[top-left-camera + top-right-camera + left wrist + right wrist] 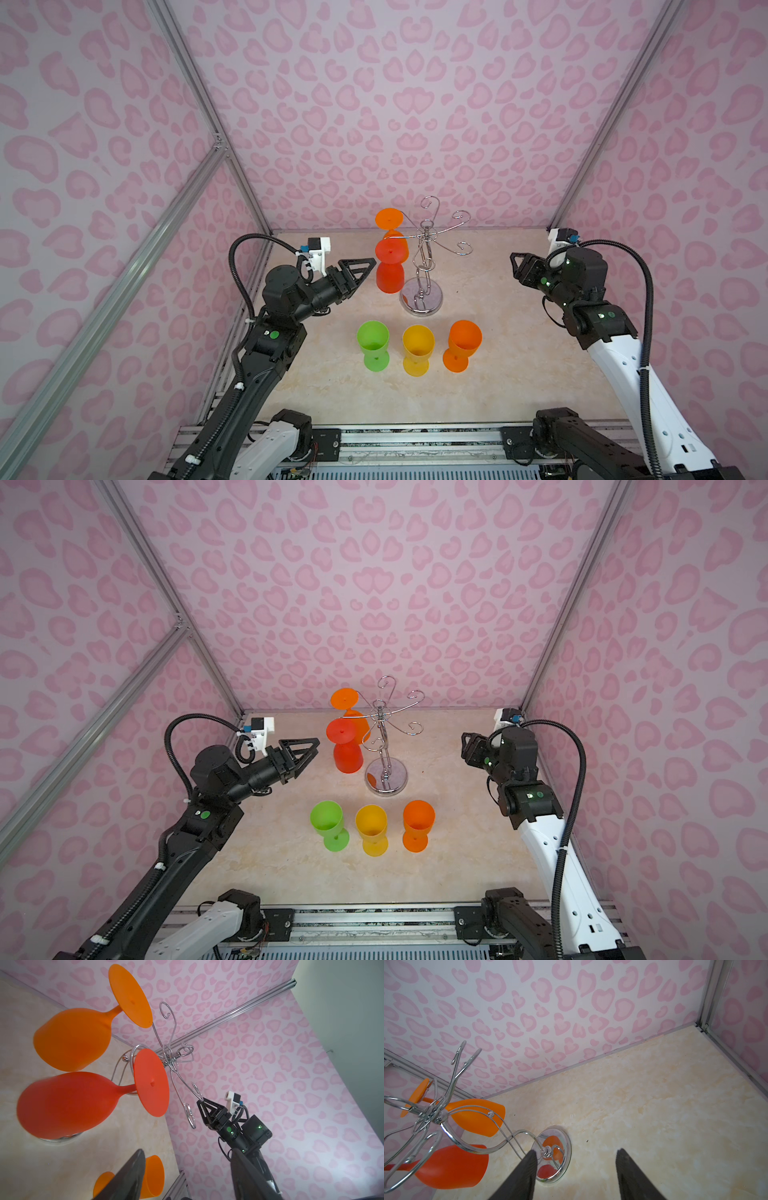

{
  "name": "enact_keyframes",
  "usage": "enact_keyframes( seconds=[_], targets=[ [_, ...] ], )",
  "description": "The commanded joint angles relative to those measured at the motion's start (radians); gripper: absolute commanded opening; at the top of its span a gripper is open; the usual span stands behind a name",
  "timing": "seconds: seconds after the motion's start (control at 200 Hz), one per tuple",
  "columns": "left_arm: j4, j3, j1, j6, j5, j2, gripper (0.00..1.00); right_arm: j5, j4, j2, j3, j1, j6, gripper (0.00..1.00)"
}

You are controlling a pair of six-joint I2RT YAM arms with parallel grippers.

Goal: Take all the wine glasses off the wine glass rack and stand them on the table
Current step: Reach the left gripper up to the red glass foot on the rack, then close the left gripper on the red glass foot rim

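The chrome wine glass rack point(432, 297) stands mid-table toward the back. Two wine glasses hang upside down from its left hooks: a red one point(390, 274) in front and an orange one point(388, 218) behind it. In the left wrist view the red glass point(62, 1105) and the orange glass point(70, 1039) fill the near side. My left gripper point(371, 262) is open and empty, just left of the red glass's stem and apart from it. My right gripper point(515, 259) hangs open and empty to the right of the rack, its jaws facing the mirror base point(562, 1167).
Three glasses stand upright in a row in front of the rack: green point(372, 345), yellow point(417, 349) and orange point(463, 345). Pink patterned walls close in the back and both sides. The rack's right hooks point(461, 249) carry nothing.
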Motion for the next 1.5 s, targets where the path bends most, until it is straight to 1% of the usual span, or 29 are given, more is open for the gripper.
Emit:
enact_keyframes(
  seconds=[0.0, 0.125, 0.515, 0.82, 0.925, 1.08, 1.5],
  targets=[
    [0.185, -0.015, 0.003, -0.109, 0.034, 0.033, 0.66, 0.005, 0.028, -0.004, -0.004, -0.002, 0.001, 0.61],
    [0.195, -0.013, 0.002, -0.110, 0.033, 0.072, 0.63, 0.004, 0.029, -0.004, -0.003, -0.003, 0.001, 0.61],
    [0.160, 0.023, 0.001, -0.063, 0.025, 0.151, 0.59, 0.000, 0.030, -0.004, -0.008, -0.010, 0.000, 0.61],
    [0.134, 0.060, -0.021, -0.023, 0.023, 0.198, 0.57, -0.004, 0.031, -0.005, -0.004, -0.018, 0.001, 0.61],
    [0.118, 0.074, -0.027, -0.005, 0.021, 0.209, 0.52, -0.003, 0.035, -0.009, -0.007, -0.020, 0.004, 0.61],
    [0.064, 0.101, -0.036, 0.041, 0.007, 0.220, 0.49, -0.001, 0.032, -0.011, -0.007, -0.023, 0.003, 0.61],
    [0.041, 0.098, -0.038, 0.063, -0.004, 0.237, 0.40, -0.005, 0.034, -0.015, -0.013, -0.028, 0.006, 0.61]
  ],
)
